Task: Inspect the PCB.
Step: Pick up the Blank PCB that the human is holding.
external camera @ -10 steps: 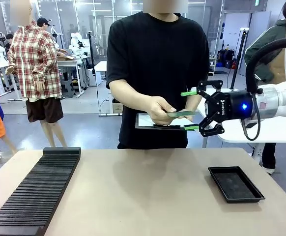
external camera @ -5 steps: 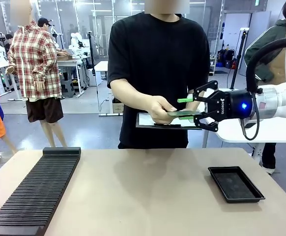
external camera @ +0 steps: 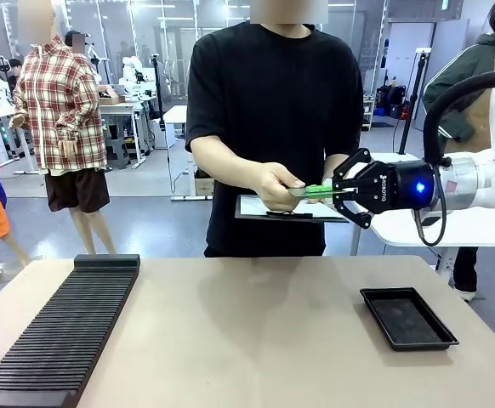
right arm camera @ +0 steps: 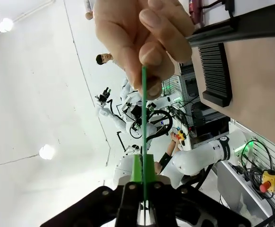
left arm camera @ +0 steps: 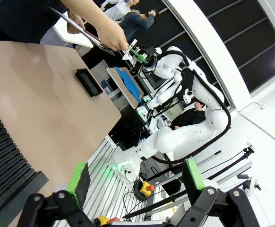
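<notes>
- Since a second ago, the right claw [external camera: 317, 191] has been drawn together from wide apart, and it is now clamped on the PCB [external camera: 298, 192].
- The PCB is held level in the air beyond the worktop's [external camera: 256, 340] far edge. It is pinched at its 9 o'clock end by the person's hand [external camera: 275, 185] and at its 3 o'clock end by the claw.
- A clipboard [external camera: 260, 209] is held just beneath, at 6 o'clock.
- The left claw [left arm camera: 135, 176] is spread apart, with nothing between its pads.
- A tug-of-war is judged possible: if the board is pulled before the hand releases, it could be flexed or slipped from the narrow edge grip and dropped.
</notes>
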Motion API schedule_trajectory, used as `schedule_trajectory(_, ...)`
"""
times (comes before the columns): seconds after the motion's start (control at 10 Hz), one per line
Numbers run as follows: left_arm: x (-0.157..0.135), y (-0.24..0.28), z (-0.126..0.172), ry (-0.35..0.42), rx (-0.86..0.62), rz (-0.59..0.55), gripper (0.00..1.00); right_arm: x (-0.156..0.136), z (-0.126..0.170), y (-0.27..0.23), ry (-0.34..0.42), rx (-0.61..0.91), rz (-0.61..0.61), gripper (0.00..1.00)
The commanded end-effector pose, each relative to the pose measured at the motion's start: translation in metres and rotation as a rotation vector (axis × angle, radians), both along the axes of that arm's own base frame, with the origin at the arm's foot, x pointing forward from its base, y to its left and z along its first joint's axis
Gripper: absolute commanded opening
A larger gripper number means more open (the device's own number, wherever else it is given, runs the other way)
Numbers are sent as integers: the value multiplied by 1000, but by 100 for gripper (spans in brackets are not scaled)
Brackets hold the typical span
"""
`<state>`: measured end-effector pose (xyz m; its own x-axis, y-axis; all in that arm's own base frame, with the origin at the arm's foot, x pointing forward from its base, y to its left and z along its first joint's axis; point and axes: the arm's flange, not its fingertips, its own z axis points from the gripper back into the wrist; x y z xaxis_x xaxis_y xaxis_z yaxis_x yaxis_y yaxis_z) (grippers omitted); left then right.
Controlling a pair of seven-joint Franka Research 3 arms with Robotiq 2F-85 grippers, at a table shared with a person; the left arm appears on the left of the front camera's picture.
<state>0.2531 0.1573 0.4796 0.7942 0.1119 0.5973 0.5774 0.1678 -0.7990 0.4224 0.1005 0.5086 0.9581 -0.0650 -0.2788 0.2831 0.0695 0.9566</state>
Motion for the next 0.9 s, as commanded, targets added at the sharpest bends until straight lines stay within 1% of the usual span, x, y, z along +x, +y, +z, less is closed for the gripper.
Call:
schedule_trajectory(0.0,0,0,4,-10,7,6,100,5,1,0,-12,33,-6,0)
schedule_trajectory(0.2,0,0,4,-10,7,6,100,7,-4,-10,17,41,-20,0)
schedule_trajectory(0.3,0,0,4,-10,7,6,100,1,-2,-2,5,3,-4,0)
schedule_trajectory(0.8,0,0,4,-10,7,6,100,1,-2,-2,5,3,-4,0)
